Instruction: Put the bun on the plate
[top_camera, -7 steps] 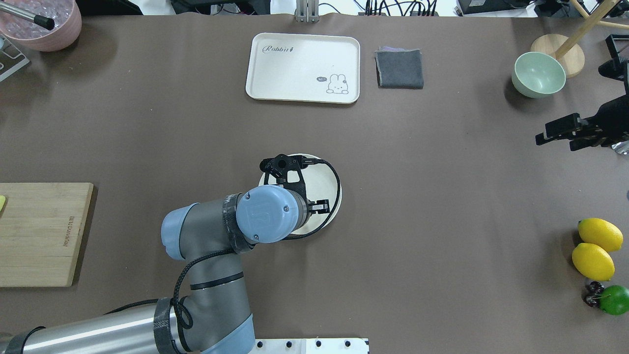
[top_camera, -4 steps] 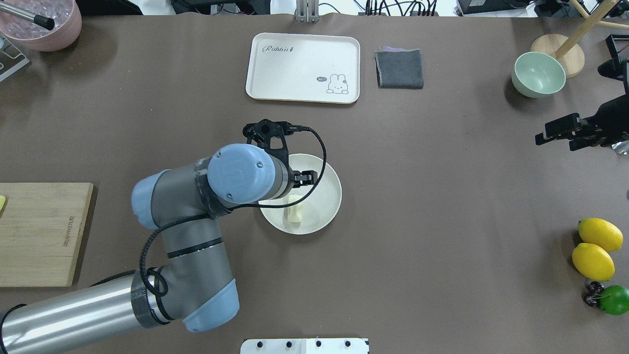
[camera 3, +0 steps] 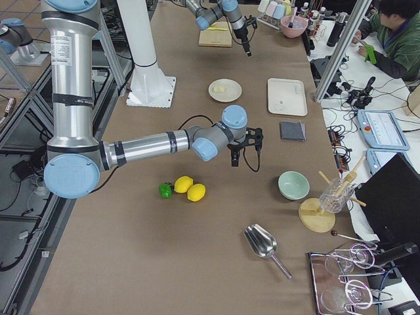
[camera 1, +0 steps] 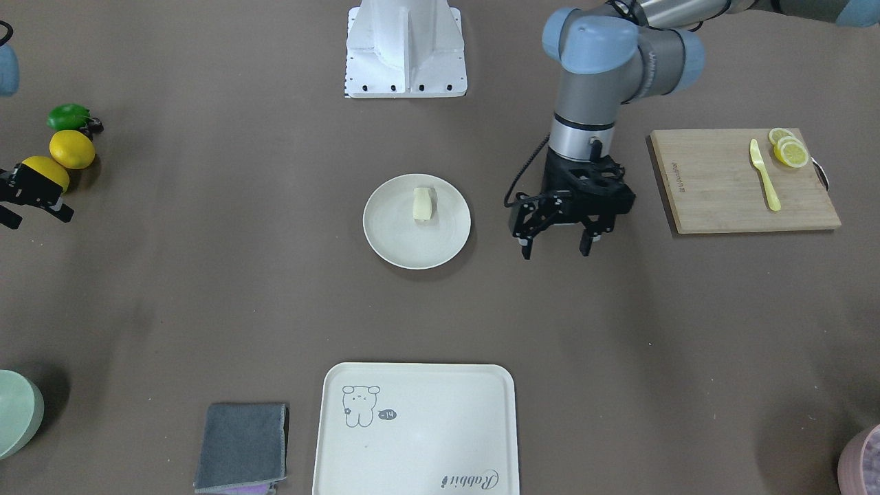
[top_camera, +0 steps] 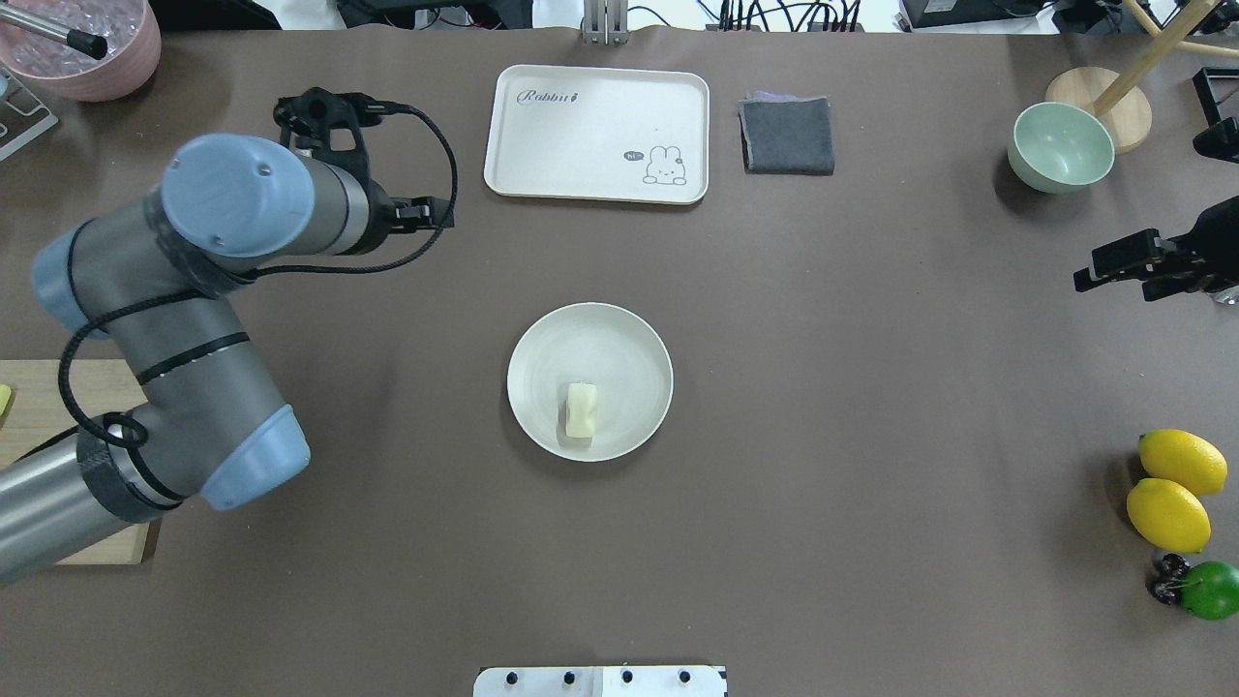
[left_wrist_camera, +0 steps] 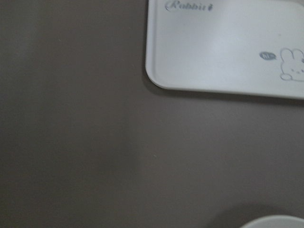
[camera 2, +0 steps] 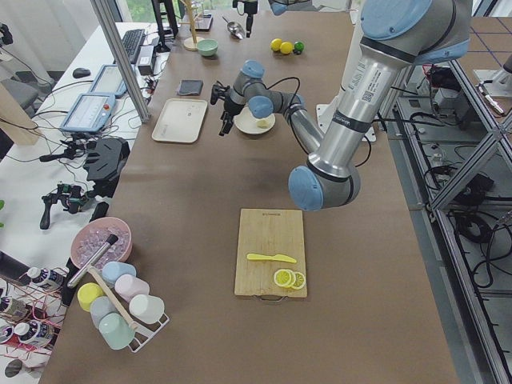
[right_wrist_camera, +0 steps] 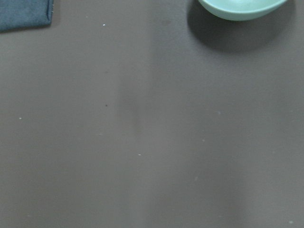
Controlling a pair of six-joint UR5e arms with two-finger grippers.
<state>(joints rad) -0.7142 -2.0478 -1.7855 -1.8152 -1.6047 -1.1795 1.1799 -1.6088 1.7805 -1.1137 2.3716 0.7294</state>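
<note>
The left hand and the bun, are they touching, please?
Apart. The front-facing view shows bare table between the left hand and the bun on the plate.

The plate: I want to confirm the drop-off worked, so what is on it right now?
Only the bun lies on the plate, toward the robot's side; the rest of its surface is bare. The spot beneath the bun and the table under the plate are covered.

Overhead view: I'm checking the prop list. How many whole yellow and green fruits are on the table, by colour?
Yellow lemons: 2
Green fruit: 1
Total: 3
</note>
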